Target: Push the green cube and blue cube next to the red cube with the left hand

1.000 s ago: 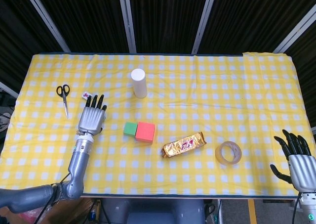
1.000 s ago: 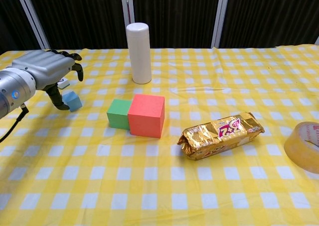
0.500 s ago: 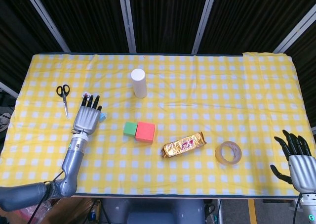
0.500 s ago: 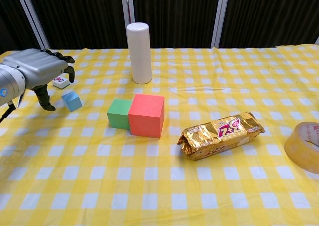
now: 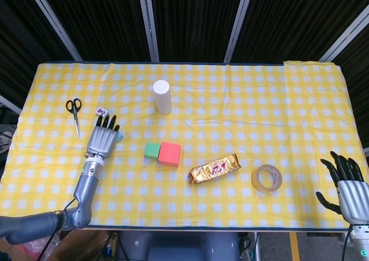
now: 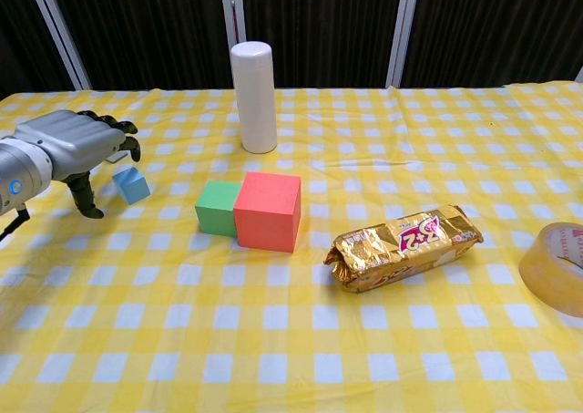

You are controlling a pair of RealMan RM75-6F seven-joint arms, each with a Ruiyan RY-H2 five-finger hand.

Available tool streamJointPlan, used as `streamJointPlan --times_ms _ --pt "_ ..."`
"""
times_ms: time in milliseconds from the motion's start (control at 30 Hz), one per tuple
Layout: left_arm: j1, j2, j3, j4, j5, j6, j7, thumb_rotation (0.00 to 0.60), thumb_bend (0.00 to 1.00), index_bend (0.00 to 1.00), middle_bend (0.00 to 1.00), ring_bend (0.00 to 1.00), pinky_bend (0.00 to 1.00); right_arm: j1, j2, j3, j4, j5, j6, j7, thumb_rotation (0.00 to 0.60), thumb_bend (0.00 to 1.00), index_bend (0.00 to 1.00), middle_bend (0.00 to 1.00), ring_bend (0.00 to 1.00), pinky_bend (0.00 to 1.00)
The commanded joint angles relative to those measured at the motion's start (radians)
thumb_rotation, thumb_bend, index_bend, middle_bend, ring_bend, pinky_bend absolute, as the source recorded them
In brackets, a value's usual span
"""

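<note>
The red cube (image 5: 170,154) (image 6: 268,211) stands near the table's middle with the green cube (image 5: 152,151) (image 6: 218,207) touching its left side. Further left lies the small blue cube (image 6: 133,184) (image 5: 120,136), apart from both. My left hand (image 5: 102,137) (image 6: 71,147) hovers just left of the blue cube, palm down with fingers apart, and holds nothing. Whether a finger touches the blue cube I cannot tell. At the bottom right corner my right hand (image 5: 347,187) hovers with fingers spread and nothing in it.
A white cylinder (image 5: 162,97) (image 6: 254,97) stands behind the cubes. A gold snack packet (image 5: 215,168) (image 6: 404,245) and a tape roll (image 5: 267,178) (image 6: 557,267) lie to the right. Scissors (image 5: 74,113) and a small white tile (image 5: 100,110) lie at the far left.
My left hand drew back to the left and toward the table's front, uncovering the blue cube. The cubes have stayed in place and the right hand is still.
</note>
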Motion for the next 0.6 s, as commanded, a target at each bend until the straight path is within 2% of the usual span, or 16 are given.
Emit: streamJointPlan --times_ms 33,600 --pt "-0.002 -0.006 0.005 0.01 -0.013 -0.003 0.003 0.6 0.18 0.21 0.0 0.0 0.0 0.0 0.0 -0.001 -0.001 -0.001 0.0 -0.001 0.6 0.32 0.16 0.0 0.0 0.0" --pt "-0.008 -0.014 0.022 0.02 -0.034 0.003 0.007 0.6 0.18 0.22 0.0 0.0 0.0 0.0 0.001 -0.001 0.0 -0.004 0.0 0.003 0.6 0.32 0.16 0.0 0.0 0.0"
